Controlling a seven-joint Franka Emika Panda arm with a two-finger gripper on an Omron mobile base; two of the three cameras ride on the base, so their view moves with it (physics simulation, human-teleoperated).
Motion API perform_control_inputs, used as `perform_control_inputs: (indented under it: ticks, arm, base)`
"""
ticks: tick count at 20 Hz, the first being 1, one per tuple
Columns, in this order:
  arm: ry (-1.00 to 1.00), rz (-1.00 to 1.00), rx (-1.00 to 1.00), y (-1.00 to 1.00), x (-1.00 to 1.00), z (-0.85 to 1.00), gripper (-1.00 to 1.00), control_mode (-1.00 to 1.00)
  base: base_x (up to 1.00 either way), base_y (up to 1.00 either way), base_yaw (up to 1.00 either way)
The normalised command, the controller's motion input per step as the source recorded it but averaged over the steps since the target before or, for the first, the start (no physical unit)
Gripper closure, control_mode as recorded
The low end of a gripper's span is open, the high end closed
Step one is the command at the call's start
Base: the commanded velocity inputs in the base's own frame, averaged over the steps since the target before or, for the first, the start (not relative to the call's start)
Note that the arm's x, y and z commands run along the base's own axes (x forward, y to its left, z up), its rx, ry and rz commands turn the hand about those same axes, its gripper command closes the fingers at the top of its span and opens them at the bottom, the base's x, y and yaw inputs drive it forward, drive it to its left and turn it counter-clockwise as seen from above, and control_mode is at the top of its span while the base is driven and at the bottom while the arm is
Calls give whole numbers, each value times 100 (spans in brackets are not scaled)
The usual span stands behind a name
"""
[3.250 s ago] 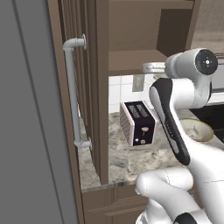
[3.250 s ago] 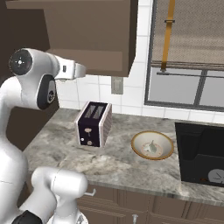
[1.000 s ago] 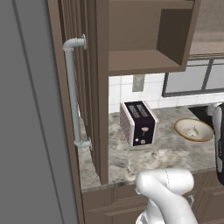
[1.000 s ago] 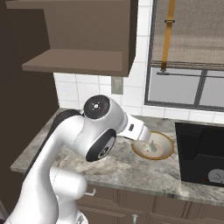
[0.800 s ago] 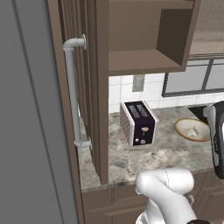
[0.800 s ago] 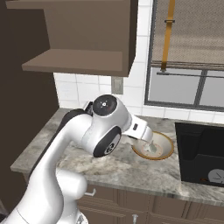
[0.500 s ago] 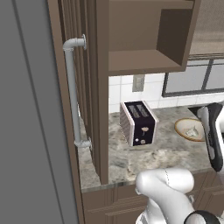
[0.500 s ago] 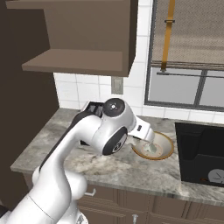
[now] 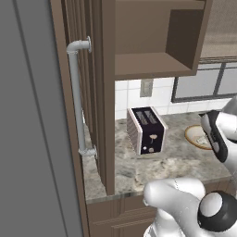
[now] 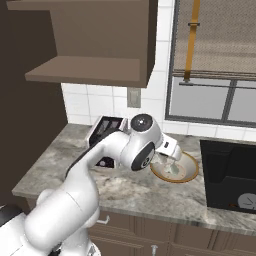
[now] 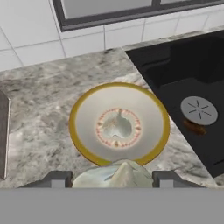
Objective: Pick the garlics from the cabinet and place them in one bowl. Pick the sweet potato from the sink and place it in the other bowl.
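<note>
My gripper (image 11: 114, 179) is shut on one of the garlics (image 11: 118, 171), an off-white bulb held between the two dark fingertips (image 11: 59, 178). It hangs just above the near rim of the shallow tan bowl (image 11: 83, 144). A second garlic (image 11: 118, 127) lies in the middle of that bowl. In the right base view the gripper (image 10: 171, 159) hovers over the bowl (image 10: 186, 172). The sweet potato (image 11: 194, 127) lies in the black sink (image 11: 175, 74), beside the grey drain disc. The cabinet (image 10: 95, 45) hangs up on the left. The other bowl is out of view.
A dark toaster (image 9: 147, 129) stands on the marble counter (image 9: 180, 164), left of the bowl (image 9: 193, 137). The tall brown cabinet door with its pipe handle (image 9: 76, 97) closes off the left. A tiled wall and a window (image 10: 215, 100) back the counter.
The arm has swung from the cabinet down and to the right. Over the last second the hand has moved on over the tan bowl with the garlic held.
</note>
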Motion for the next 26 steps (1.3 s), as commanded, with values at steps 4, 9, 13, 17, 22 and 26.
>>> perform_control_inputs:
  ticks: [4, 9, 13, 17, 22, 26]
  arm:
    - [13, 0, 0, -52, 52, -19, 100, -100]
    - [6, 0, 1, -30, 26, 0, 100, -100]
    - [4, 2, 6, -1, 12, 0, 100, -100]
    - [3, 4, 10, 0, 0, -18, 100, -100]
    - [1, 1, 5, 0, 11, -71, 100, -100]
    - [3, 0, 1, 0, 18, -54, 100, -100]
  base:
    - [0, 0, 0]
    - [0, 0, 0]
    - [0, 0, 0]
    - [0, 0, 0]
    - [0, 0, 0]
    - [0, 0, 0]
